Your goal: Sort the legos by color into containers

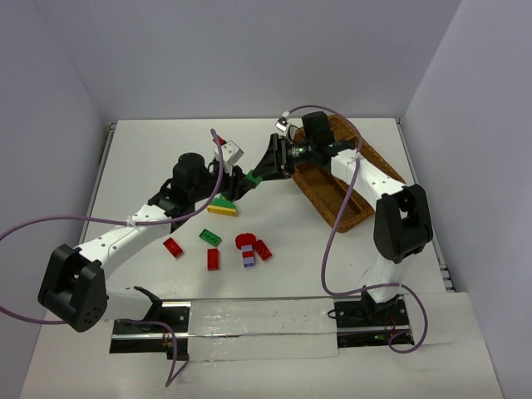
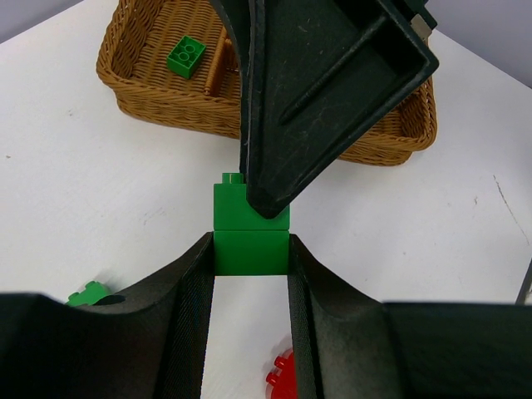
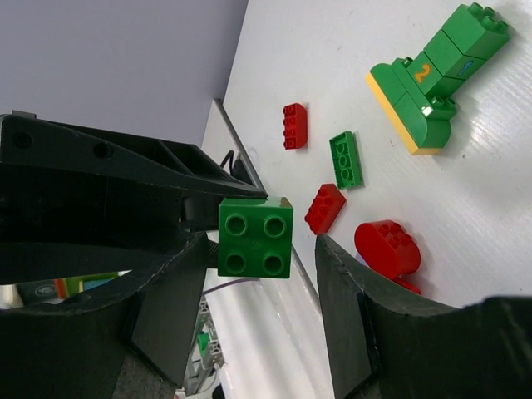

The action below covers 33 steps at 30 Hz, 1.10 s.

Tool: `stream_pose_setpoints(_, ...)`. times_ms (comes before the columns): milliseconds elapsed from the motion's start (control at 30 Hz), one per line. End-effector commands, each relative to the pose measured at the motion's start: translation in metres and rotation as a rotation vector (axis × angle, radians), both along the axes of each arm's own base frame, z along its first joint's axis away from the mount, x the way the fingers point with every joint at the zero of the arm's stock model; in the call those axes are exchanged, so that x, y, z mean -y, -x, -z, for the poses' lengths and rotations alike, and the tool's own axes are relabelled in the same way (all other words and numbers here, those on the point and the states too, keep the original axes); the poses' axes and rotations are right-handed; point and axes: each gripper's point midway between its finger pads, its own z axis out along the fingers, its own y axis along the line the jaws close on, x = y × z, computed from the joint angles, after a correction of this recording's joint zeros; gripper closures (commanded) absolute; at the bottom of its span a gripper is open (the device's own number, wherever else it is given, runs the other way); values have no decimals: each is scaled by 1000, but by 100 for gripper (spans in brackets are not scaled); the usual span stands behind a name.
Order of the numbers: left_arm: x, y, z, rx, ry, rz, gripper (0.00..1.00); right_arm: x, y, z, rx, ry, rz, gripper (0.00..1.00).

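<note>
Left tool point(image 2: 249, 253) around stacked green legos point(image 2: 251, 231)

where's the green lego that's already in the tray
In the left wrist view the green lego sits top left, inside the wicker tray, just left of a divider and beyond the green stack in the left gripper.
</note>
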Motion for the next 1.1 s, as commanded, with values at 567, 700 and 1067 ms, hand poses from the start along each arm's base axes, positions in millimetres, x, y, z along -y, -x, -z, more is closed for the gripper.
stream_pose_setpoints(567,3,-4,-25,82,35,3,100,-16,10,-22,25,-88,-77,56)
stream_pose_setpoints(700,2,-3,-26,83,36,4,100,-19,10,-23,25,-95,-83,66)
stream_pose_setpoints(1067,-6,-1,-23,95,8,-15,100,-5,7,-40,-30,-271,-61,100)
